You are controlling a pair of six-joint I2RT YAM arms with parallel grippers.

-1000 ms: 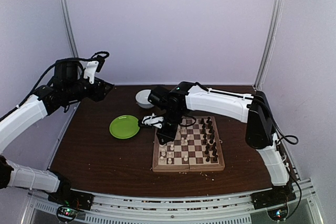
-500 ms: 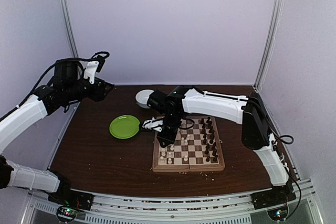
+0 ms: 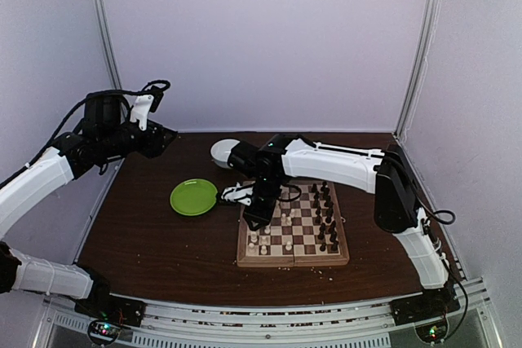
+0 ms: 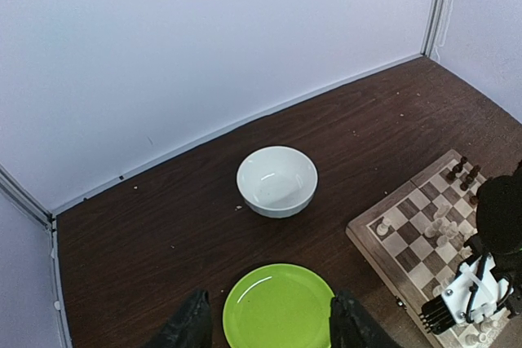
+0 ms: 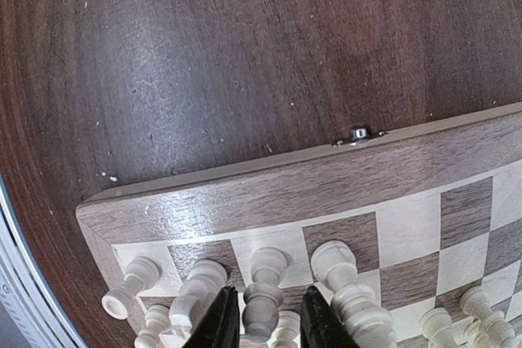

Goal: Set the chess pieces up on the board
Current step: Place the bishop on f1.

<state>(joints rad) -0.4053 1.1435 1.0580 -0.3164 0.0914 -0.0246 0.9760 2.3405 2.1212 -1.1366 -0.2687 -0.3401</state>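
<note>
Overhead view of a dark brown wooden tabletop (image 3: 147,242) with two white-and-black robot arms reaching in from the near edge.

On the left, the left claw (image 3: 159,138) is raised well above the tabletop's far left corner. Its own camera shows its two dark fingers (image 4: 189,330) spread apart with nothing between them, hanging over a round green plate (image 4: 281,307).

That plate lies left of centre, and a white bowl (image 3: 222,152) stands beyond it towards the back wall (from the left wrist the bowl looks empty).

Just right of the plate, the right claw (image 3: 254,213) points down at the left side of the board (image 3: 292,261), a chequered wooden square with a tan border lying right of centre.

In the right wrist view its fingers (image 5: 218,322) stand slightly apart on either side of one upright cream piece (image 5: 261,295) in the back rank, with a thin gap on each side, so the piece is straddled, not squeezed.

More cream chess pieces (image 3: 254,240) stand along the board's left side, some hidden under the arm.

Dark chess pieces (image 3: 325,201) stand in two columns along its right side.
</note>
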